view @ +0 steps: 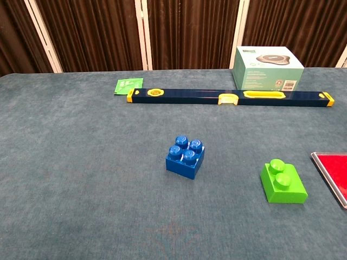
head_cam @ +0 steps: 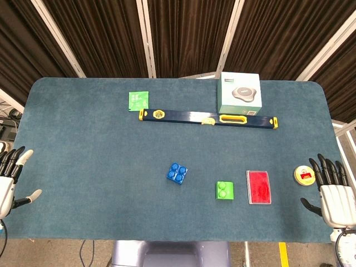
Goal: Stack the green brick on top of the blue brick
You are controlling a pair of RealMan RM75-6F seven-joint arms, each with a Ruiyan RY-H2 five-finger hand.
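The blue brick (head_cam: 177,173) (view: 185,156) sits near the middle of the table, studs up. To its right lies the green brick (head_cam: 225,190) (view: 282,182), smaller, with two studs, and apart from the blue one. My left hand (head_cam: 10,179) hovers above the table's left edge, fingers spread and holding nothing. At the right edge my right hand (head_cam: 332,192) is likewise spread with nothing in it. Neither hand appears in the chest view.
A long dark blue spirit level (head_cam: 207,117) (view: 227,97) lies across the back. Behind it stand a white-green box (head_cam: 240,93) (view: 268,67) and a green packet (head_cam: 138,100) (view: 128,85). A red flat case (head_cam: 258,187) (view: 332,174) and a small yellow round tin (head_cam: 303,174) lie right of the green brick.
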